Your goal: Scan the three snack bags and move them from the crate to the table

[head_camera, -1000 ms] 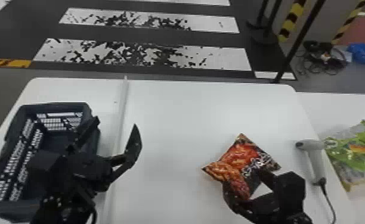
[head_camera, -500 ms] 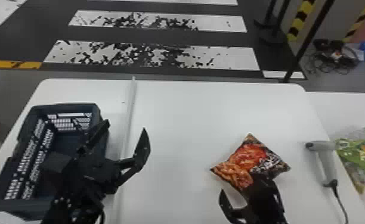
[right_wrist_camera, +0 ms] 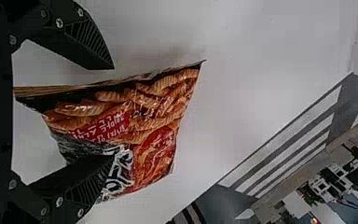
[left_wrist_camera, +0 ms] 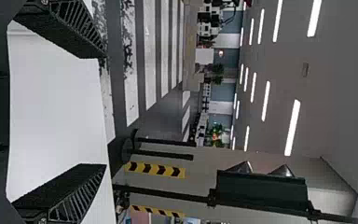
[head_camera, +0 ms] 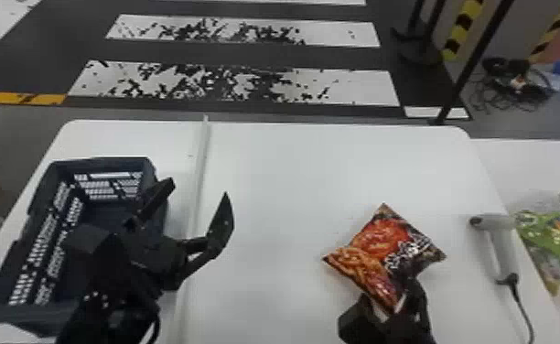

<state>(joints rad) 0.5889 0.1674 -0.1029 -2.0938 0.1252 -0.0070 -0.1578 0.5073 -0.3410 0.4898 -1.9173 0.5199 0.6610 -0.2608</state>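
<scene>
Snack bag (head_camera: 375,249) on desk (head_camera: 320,169), between crate (head_camera: 13,315) and scanner (head_camera: 498,242). Right claw (head_camera: 389,295) open at bag, one finger overlapping it. Left claw (head_camera: 199,188) open near crate.

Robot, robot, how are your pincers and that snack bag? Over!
Left pincer open near crate. Right pincer open at snack bag. Scanner lies off to the bag's right.

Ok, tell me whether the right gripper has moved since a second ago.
Yes. In the head view, the right gripper is lower, closer to the table.
</scene>
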